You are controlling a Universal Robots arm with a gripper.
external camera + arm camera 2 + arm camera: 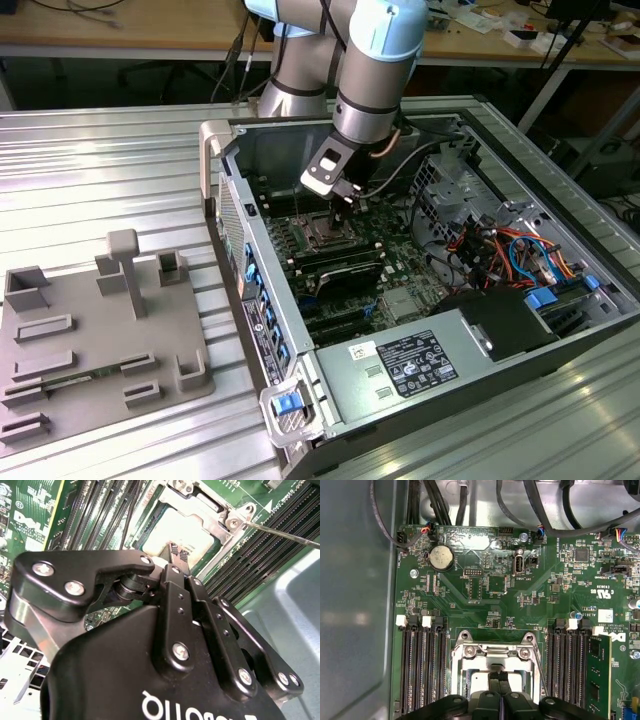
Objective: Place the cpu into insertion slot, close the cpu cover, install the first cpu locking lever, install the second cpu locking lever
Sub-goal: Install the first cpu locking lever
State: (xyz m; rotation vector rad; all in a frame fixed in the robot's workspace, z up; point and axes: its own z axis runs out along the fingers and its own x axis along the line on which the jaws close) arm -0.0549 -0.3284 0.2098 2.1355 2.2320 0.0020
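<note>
The cpu [182,530], a flat square chip with a pale silvery top, lies in the insertion slot [325,234] on the green board inside the open computer case. The cpu cover [495,652], a silvery frame, appears to lie flat around it. My gripper [174,555] hangs straight over the chip, fingers [492,685] shut together, their tips at the cpu's top near the cover's edge; I cannot tell whether they touch. A thin metal locking lever [280,533] slants away from a socket corner. In the exterior view my gripper [338,212] stands just above the socket.
Long black memory slots [422,670] flank the socket on both sides, with one memory module [599,675] seated. A coin battery [441,558] sits further up the board. Cables [500,245], drive bays and a power supply [420,360] crowd the case. A grey fixture plate [90,340] lies on the table.
</note>
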